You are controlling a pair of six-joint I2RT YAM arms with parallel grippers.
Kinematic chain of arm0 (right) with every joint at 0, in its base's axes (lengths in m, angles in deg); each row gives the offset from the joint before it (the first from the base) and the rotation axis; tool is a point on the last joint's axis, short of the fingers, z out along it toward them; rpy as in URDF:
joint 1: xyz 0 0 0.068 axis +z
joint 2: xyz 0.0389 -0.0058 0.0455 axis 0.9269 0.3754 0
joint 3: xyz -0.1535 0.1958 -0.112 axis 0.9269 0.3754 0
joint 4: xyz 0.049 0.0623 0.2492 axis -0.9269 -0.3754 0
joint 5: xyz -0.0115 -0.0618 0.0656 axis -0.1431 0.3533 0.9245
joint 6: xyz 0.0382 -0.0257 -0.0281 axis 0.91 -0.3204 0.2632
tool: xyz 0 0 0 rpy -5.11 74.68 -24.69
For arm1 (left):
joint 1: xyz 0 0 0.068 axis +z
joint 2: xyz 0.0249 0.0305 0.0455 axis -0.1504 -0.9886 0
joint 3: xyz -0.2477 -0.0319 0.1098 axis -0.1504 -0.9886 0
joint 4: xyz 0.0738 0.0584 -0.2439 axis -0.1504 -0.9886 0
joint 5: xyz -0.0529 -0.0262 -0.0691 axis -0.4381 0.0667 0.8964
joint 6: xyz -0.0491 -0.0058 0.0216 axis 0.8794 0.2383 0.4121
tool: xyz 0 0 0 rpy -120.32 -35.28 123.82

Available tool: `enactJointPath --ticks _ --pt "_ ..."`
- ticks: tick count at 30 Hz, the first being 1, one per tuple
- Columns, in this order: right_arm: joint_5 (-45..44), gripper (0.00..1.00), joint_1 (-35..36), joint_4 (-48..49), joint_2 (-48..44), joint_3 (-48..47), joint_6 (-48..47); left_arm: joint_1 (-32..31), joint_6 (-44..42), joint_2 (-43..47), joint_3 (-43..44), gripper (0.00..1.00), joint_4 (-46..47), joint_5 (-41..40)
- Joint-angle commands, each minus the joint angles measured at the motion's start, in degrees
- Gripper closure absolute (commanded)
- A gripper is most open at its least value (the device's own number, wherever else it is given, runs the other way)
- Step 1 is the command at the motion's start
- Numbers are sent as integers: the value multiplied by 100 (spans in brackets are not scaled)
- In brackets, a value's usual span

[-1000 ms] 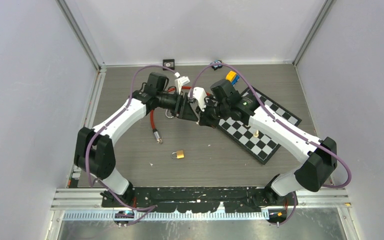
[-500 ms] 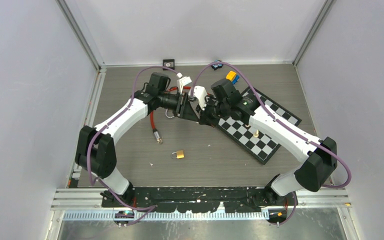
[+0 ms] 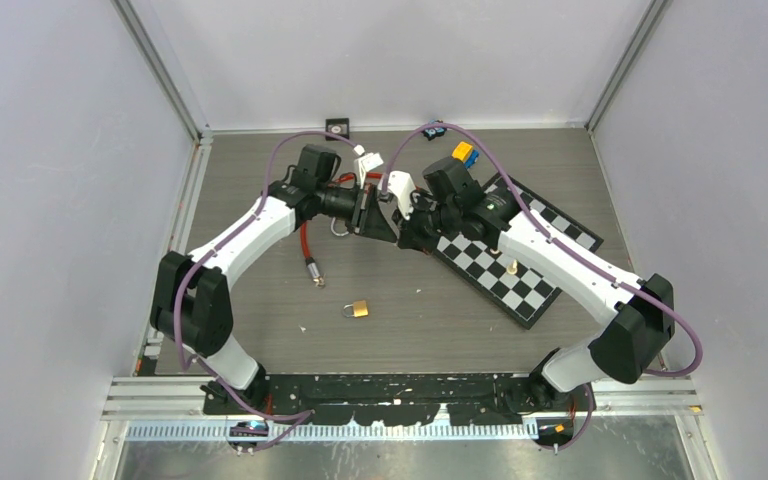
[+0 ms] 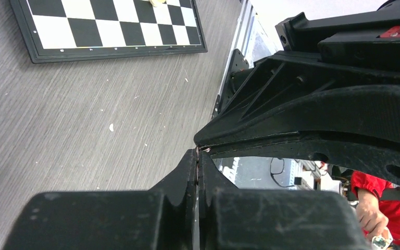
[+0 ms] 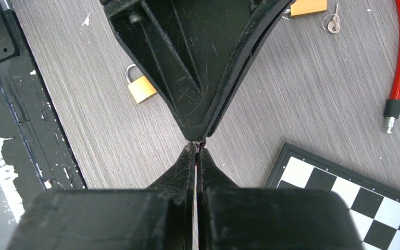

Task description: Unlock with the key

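**Fingers.** The left fingers (image 4: 185, 179) are pressed together, with no gap along their length. The right fingers (image 5: 185, 172) are likewise together. The two sets meet tip to tip above the worktop (image 3: 420, 320), just off the left edge of the chessboard (image 3: 516, 262). A small bright speck shows where the tips meet. It cannot be told whether anything is pinched there.

**Task items.** One brass padlock (image 3: 358, 309) lies flat on the worktop, left of the chessboard's near corner and toward the arm bases. It is well apart from both sets of fingers. Its shackle appears closed. A second padlock (image 5: 307, 6) lies further left of the chessboard and has its shackle partly hidden behind the left fingers in the right wrist view. A ring of keys (image 5: 333, 23) rests on the worktop just beside it, untouched by either arm.

**Other items.** A red cable (image 3: 305, 240) with a black, metal-tipped end lies left of the chessboard, beyond the keys. A small pale chess piece (image 3: 511, 268) stands on the chessboard.
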Motion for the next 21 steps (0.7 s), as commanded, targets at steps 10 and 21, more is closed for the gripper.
enactJointPath --ticks 10,21 --pt "1411 41 -906 816 -554 441 1225 -17 -1163 914 -444 100 699 302" --pt "3652 47 -1388 1830 -211 782 2329 -199 -927 1323 -1504 100 2642 515"
